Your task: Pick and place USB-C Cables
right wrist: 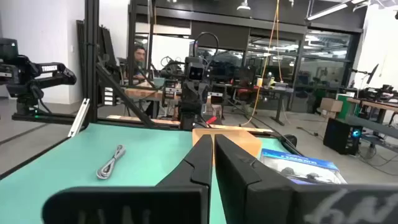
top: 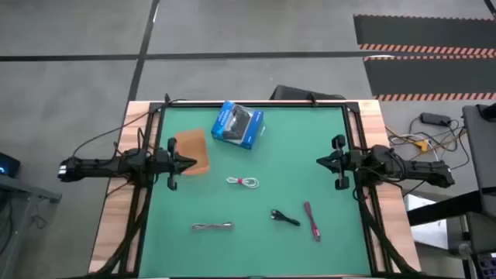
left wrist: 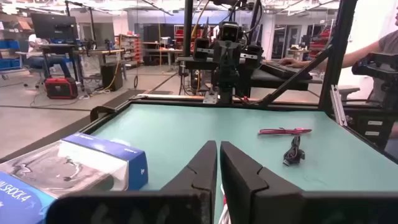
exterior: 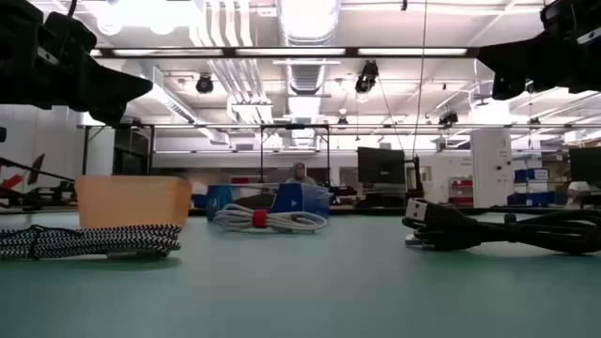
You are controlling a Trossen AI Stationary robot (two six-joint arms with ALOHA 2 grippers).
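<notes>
Four cables lie flat on the green mat: the white one with a red tie (top: 242, 181) (exterior: 270, 220) in the middle, the grey braided one (top: 212, 226) (exterior: 89, 241) (right wrist: 111, 162) near the front, and the black one (top: 285, 218) (exterior: 507, 228) (left wrist: 293, 152) beside the dark red one (top: 311, 221) (left wrist: 284, 131). My left gripper (top: 191, 163) (left wrist: 218, 144) is shut and hovers level over the brown bin's right part. My right gripper (top: 319, 160) (right wrist: 212, 137) is shut and hovers at the mat's right side. Both are raised and point toward the middle.
A blue box with a black picture (top: 238, 125) (left wrist: 74, 171) (right wrist: 295, 165) lies at the mat's far middle. The brown bin (top: 193, 149) (exterior: 131, 200) (right wrist: 227, 140) sits left of it. A black frame (top: 256, 103) borders the mat. A person's arm (left wrist: 373, 46) shows beyond the table.
</notes>
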